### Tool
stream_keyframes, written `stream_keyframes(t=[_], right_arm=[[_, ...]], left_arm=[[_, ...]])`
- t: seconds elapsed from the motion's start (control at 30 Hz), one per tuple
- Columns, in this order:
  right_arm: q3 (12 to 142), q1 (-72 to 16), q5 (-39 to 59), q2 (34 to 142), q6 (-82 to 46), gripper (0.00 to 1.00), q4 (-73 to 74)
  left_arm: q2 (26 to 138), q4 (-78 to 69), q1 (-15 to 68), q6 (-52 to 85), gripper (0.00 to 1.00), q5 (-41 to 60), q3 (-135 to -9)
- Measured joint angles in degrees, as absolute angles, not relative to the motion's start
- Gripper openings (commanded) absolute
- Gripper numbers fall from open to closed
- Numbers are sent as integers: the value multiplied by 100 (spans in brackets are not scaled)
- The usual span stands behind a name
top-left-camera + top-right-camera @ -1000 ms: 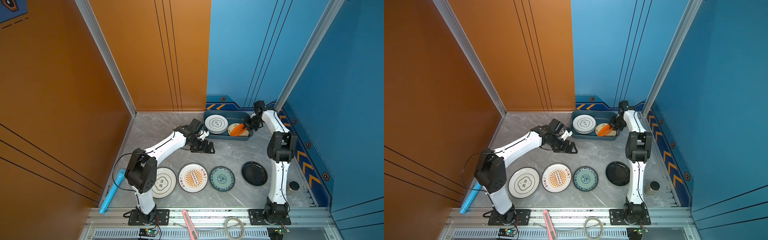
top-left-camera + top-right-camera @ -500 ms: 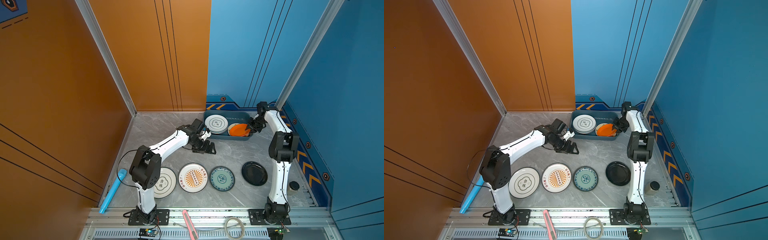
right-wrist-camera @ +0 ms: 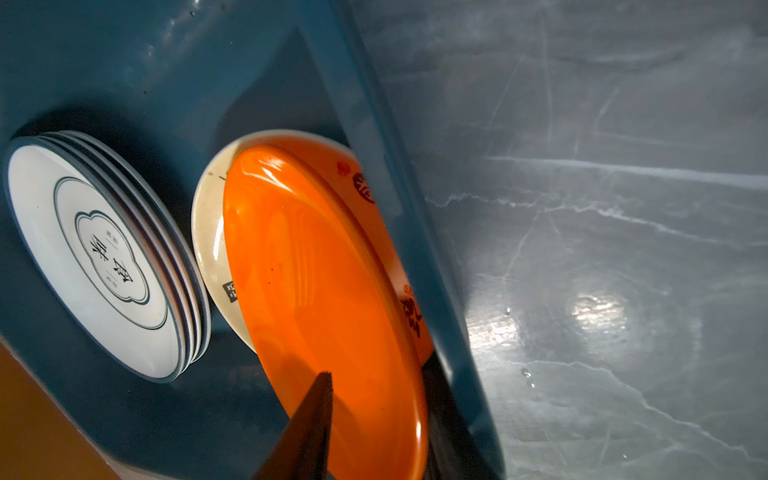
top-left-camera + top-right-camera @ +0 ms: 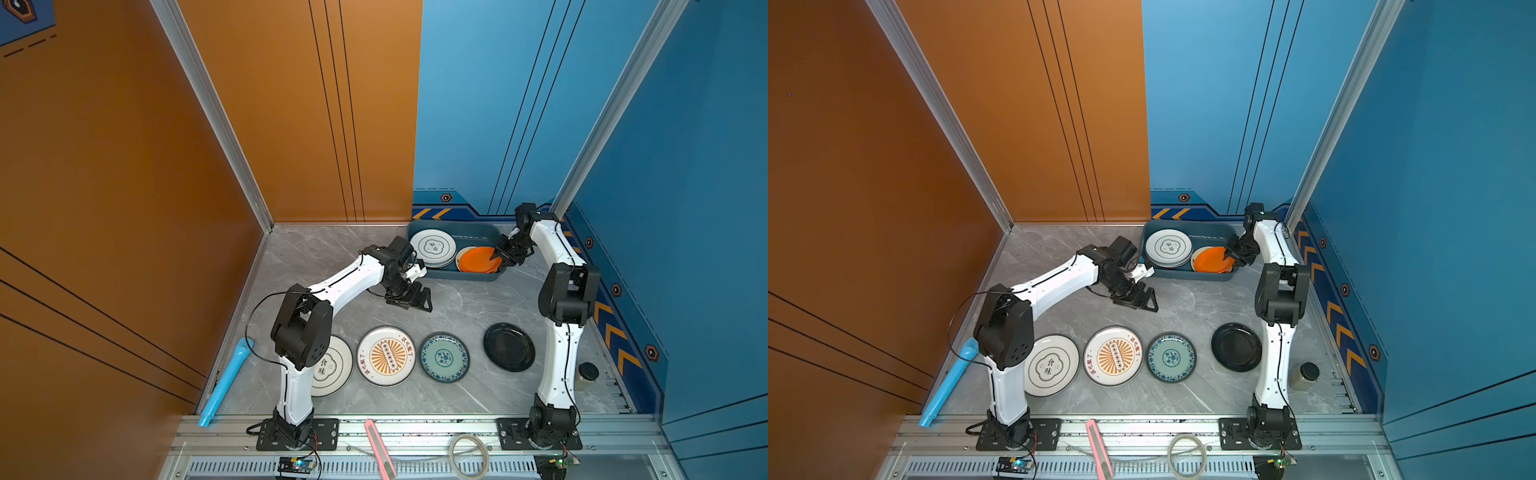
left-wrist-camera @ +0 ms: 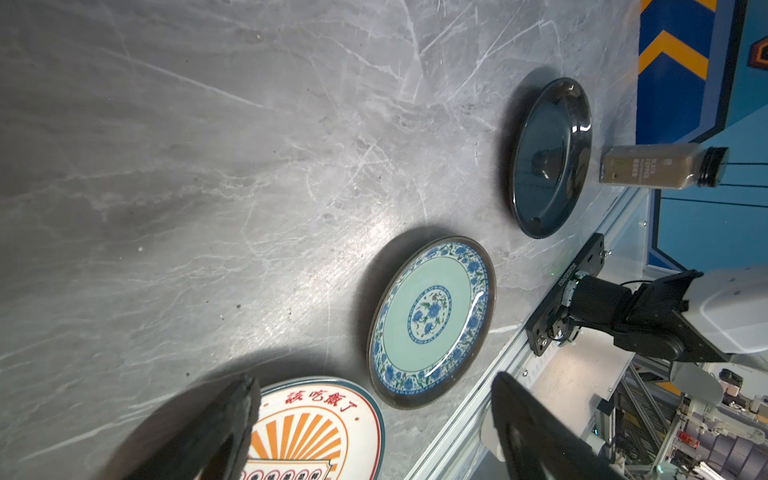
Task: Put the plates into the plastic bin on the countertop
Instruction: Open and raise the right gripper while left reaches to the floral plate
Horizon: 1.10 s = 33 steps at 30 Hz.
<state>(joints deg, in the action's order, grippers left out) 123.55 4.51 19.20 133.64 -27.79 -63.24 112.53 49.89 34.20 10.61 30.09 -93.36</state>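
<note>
Leftmost, the left gripper (image 4: 419,300) hovers over the countertop (image 4: 457,303), fingers spread wide and touching no plate. Further right, inside the bin (image 4: 478,231), the orange plate (image 4: 476,261) lies on a cream plate (image 3: 208,232) beside a white stack (image 4: 432,247). Its rim sits between the fingers (image 3: 311,415) of the right gripper (image 4: 497,258); whether they pinch it, I cannot tell.

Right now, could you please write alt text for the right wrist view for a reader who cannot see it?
An orange plate rests on a cream plate inside a dark blue bin, with a gripper finger over its edge. A stack of white plates sits beside them, and grey countertop lies outside the bin wall.
</note>
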Motion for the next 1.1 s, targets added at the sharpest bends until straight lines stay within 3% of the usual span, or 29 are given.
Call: stream_keyframes(t=[0.9,0.93,1.1], right_arm=[[11876,521,1723,12287,-2565,42,-6554],[11839,521,1772,12180,-2545,42,-6552],[11539,521,1907,11653,-2523,43,-6541]], left_arm=[[11301,5336,3817,395,87,3089,-9190],[11327,5352,3848,357,82,3105,-9181],[11487,5376,3927,108,77,3155,-9109]])
